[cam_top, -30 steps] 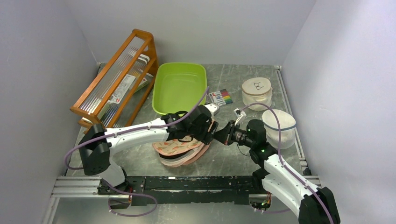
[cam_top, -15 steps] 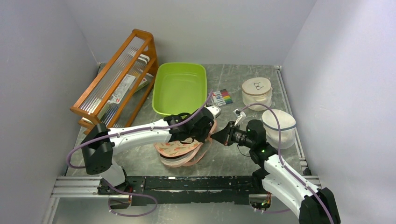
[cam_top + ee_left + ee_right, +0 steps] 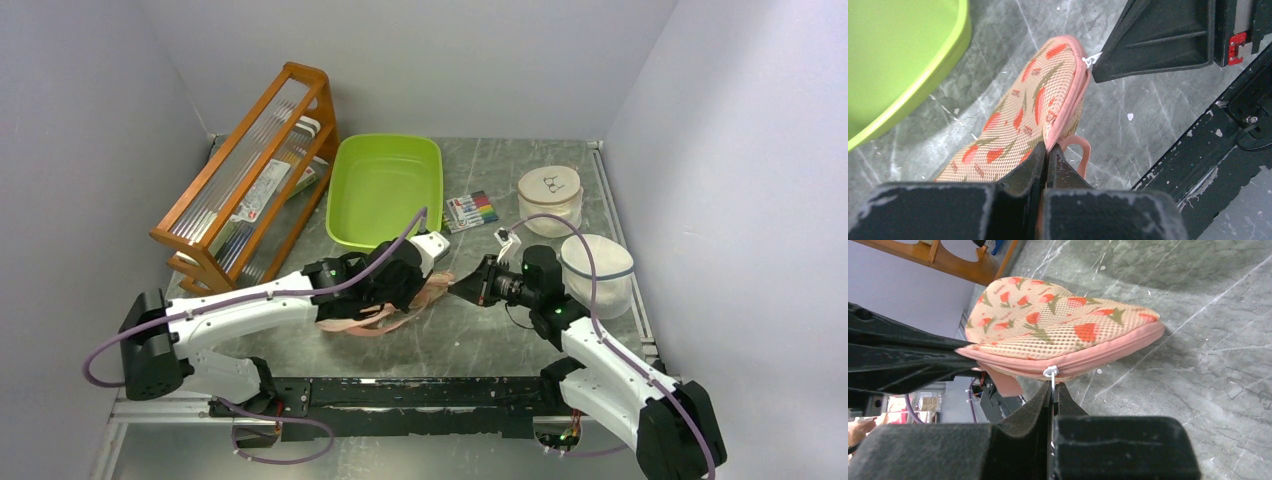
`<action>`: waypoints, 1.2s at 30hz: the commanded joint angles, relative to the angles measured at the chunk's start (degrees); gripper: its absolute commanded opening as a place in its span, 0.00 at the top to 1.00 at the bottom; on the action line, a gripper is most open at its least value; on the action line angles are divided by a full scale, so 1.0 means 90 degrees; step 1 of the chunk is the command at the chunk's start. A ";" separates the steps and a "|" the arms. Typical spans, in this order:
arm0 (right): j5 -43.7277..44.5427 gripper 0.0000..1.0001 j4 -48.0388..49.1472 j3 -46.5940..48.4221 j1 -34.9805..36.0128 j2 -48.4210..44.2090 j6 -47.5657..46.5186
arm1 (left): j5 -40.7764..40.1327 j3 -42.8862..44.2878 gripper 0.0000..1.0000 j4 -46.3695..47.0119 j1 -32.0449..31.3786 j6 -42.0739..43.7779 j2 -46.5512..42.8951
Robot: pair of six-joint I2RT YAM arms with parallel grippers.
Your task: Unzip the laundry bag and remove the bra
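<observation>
laundry bag (image 3: 1048,325) is looking zipped: your left hand (image 3: 1047,152) is pinching its edge, right hand (image 3: 1053,390) gripping the zip pull (image 3: 1050,372), unzipping not yet begun.

Two tubs (image 3: 549,197) (image 3: 598,272), one bag (image 3: 1048,325), several markers (image 3: 471,209)

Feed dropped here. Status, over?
Left end effector shut on laundry bag edge. Right end effector shut on zipper pull. Bra not visible. Nothing obstructing.
</observation>
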 commanded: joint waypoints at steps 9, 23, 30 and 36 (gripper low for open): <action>0.0302 1.00 0.0563 -0.0235 -0.0022 0.0269 -0.0100 | -0.0783 -0.0434 0.93 0.0587 -0.0054 0.0251 -0.1396; 0.1042 1.00 0.1656 -0.0825 -0.0077 0.0317 0.0175 | -0.0817 -0.0328 0.93 0.0543 -0.0047 0.0132 -0.2155; 0.1161 1.00 0.2828 -0.1312 -0.0079 0.0780 0.0341 | -0.0825 -0.0057 0.93 0.0482 -0.0047 0.0153 -0.2186; 0.0893 1.00 0.3578 -0.1373 -0.0063 0.1411 0.0355 | -0.0659 0.0073 0.93 0.0467 -0.0055 0.0142 -0.2115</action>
